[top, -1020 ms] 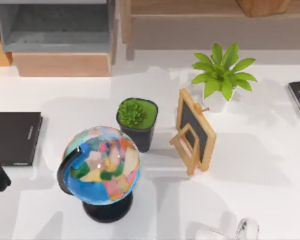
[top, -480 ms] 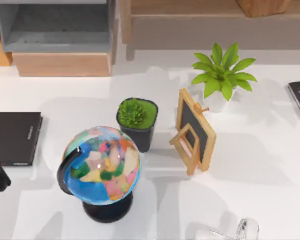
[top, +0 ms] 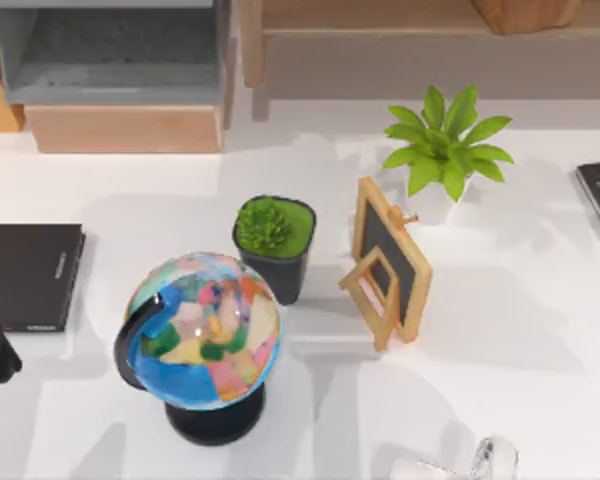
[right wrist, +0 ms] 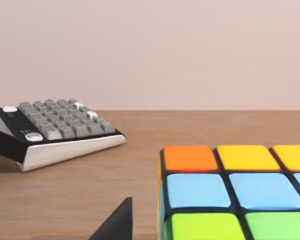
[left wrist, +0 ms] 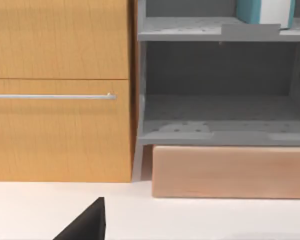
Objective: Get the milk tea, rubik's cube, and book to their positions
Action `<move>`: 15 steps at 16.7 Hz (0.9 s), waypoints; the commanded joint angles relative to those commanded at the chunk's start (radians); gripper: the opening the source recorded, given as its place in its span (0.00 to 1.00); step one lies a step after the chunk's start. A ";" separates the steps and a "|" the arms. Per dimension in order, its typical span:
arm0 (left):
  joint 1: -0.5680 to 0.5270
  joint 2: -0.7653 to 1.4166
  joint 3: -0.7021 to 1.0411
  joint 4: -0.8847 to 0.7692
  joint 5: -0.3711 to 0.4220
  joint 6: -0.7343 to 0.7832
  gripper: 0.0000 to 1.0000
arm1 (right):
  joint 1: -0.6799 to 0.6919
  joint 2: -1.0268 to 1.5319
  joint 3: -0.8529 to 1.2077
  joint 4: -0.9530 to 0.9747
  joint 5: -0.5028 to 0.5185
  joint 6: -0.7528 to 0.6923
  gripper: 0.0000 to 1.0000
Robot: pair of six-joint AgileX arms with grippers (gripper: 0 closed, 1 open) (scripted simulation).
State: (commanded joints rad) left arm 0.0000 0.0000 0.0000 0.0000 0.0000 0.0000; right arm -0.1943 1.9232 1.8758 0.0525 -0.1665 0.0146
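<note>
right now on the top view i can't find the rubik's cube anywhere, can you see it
Observer: Yes. In the right wrist view the rubik's cube is close to the camera, with a wooden surface behind it.
Operator: anything near it
Observer: A calculator lies on that wood, apart from the cube.
Operator: and the book
Observer: The top view shows the black book resting on the white table.
</note>
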 joint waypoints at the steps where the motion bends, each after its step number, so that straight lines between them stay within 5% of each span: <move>1: 0.000 0.000 0.000 0.000 0.000 0.000 1.00 | 0.000 0.000 0.000 0.000 0.000 0.000 1.00; 15: 0.000 0.000 0.000 0.000 0.000 0.000 1.00 | -0.013 -0.104 -0.134 0.031 -0.011 0.001 1.00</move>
State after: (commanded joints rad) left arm 0.0000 0.0000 0.0000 0.0000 0.0000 0.0000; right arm -0.2071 1.8190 1.7418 0.0839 -0.1778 0.0159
